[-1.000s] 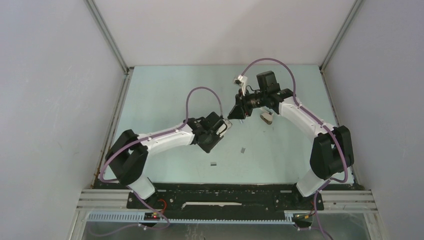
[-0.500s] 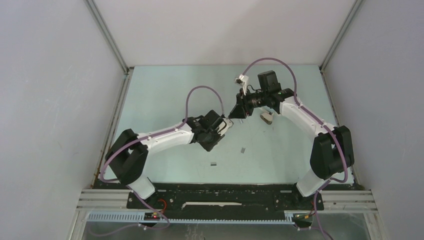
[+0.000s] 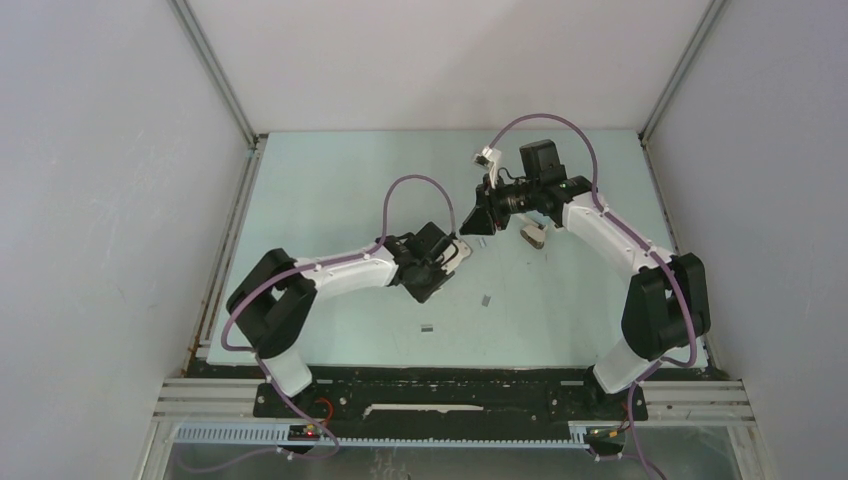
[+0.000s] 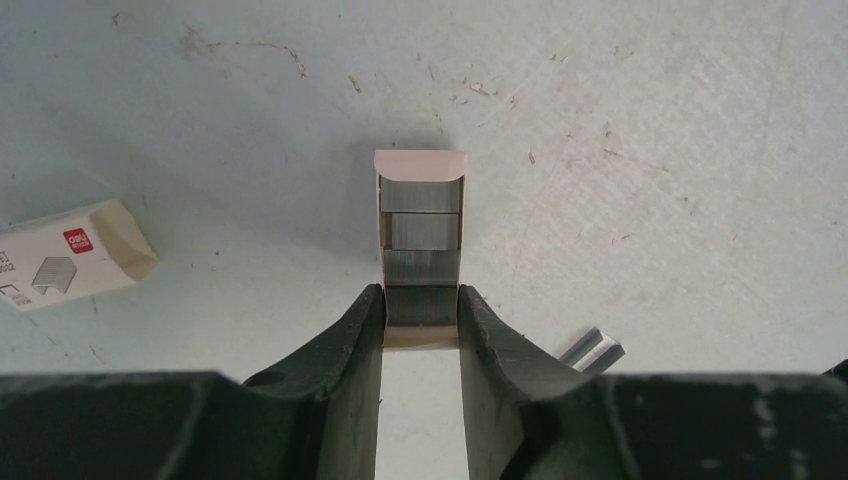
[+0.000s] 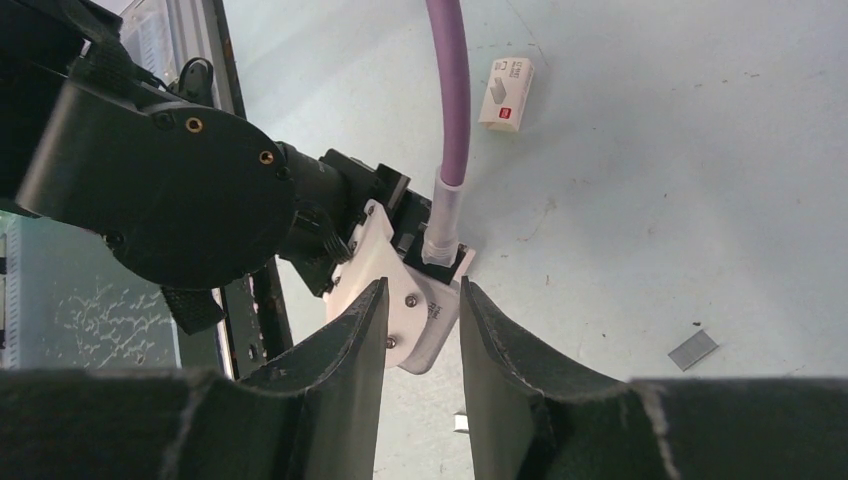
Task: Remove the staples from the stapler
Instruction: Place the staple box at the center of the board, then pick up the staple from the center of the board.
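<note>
My left gripper (image 4: 421, 300) is shut on the near end of a small open white box (image 4: 421, 170), held low over the table. Grey strips of staples (image 4: 421, 232) lie crosswise inside it. In the top view this gripper (image 3: 458, 252) is at the table's middle, and my right gripper (image 3: 472, 226) hovers just beyond and above it. The right gripper (image 5: 422, 290) is open with nothing between its fingers and looks down on the left wrist's white mount (image 5: 400, 300). Loose staple strips (image 3: 486, 299) (image 3: 427, 327) lie nearer the arm bases. The stapler shows in no view.
A shut white labelled box (image 4: 70, 255) (image 5: 507, 80) lies on the table beside the left gripper. One loose strip (image 4: 590, 350) (image 5: 693, 349) rests by the left gripper's right finger. A squat pale beige item sits under the right forearm. Walls enclose the table.
The left arm has swung its gripper and the box a little to the right, toward the right gripper. The right gripper has shifted slightly right. Both jaws stand as before.
</note>
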`<state>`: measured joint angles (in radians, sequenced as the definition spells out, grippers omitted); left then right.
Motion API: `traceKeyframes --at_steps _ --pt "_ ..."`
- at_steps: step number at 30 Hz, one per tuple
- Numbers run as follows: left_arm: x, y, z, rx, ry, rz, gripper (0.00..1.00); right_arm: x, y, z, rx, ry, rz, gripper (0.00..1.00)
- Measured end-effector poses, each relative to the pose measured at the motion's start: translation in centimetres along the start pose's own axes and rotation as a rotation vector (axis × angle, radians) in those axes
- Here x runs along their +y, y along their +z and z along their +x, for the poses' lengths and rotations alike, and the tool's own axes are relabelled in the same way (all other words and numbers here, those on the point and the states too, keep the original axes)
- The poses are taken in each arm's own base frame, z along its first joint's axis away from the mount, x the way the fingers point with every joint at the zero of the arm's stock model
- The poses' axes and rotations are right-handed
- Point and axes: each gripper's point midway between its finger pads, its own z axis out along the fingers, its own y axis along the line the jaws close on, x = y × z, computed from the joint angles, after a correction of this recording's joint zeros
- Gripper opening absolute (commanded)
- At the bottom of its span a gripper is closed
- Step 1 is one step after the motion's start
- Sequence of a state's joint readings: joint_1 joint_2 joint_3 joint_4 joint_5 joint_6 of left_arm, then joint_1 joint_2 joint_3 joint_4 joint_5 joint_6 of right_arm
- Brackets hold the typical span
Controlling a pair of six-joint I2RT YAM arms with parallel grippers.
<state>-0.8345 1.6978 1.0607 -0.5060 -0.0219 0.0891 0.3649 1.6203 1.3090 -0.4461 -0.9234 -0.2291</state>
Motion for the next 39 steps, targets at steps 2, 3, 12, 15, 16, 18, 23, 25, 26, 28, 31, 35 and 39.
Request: traceKeyframes --at_steps 2,3,12,15,16,18,23,25,26,28,31,35,39 --pt "0.0 0.2 -0.1 -0.003 0.0 0.0 0.41 0.0 0.0 0.0 -0.001 -0.001 0.0 0.41" --pt "0.0 0.3 -0.1 -0.004 0.001 0.0 0.44 0.1 -0.1 -0.1 -0.002 -0.002 0.0 0.41" --pt "0.3 0.6 -0.4 -0.015 -0.009 -0.005 0.59 0.0 -0.1 -0.1 -0.002 -0.002 0.001 0.41" --pt "0.5 0.5 -0.6 -0.023 -0.016 -0.008 0.63 0.0 -0.1 -0.1 -0.002 -0.002 0.001 0.41" --pt "0.5 0.3 -0.7 -0.033 -0.021 -0.01 0.64 0.0 -0.1 -0.1 -0.002 -0.002 0.001 0.41" --pt "0.7 -0.7 -0.9 -0.068 -0.035 -0.017 0.67 0.1 -0.2 -0.1 -0.003 -0.004 0.002 0.41" --pt "1.3 -5.6 -1.8 -0.253 -0.091 -0.057 0.82 0.9 -0.9 -0.7 -0.013 -0.03 0.009 0.42" --pt "1.9 -8.4 -2.1 -0.382 -0.135 -0.09 0.91 1.4 -1.5 -0.9 -0.015 -0.053 0.011 0.43" --pt "2.1 -9.5 -2.0 -0.433 -0.155 -0.104 0.95 1.7 -1.6 -1.0 -0.017 -0.065 0.012 0.45" --pt "2.6 -11.5 -1.6 -0.546 -0.205 -0.13 1.0 2.3 -2.0 -0.9 -0.022 -0.105 0.01 0.47" --pt "3.1 -13.0 -0.3 -0.685 -0.293 -0.149 1.0 3.8 -2.5 0.0 -0.014 -0.172 -0.008 0.53" --pt "3.3 -13.0 1.6 -0.81 -0.42 -0.141 1.0 6.4 -2.9 2.3 0.01 -0.297 -0.074 0.63" --pt "2.9 -12.2 2.5 -0.874 -0.519 -0.093 0.99 8.7 -2.5 6.8 0.047 -0.437 -0.179 0.68"
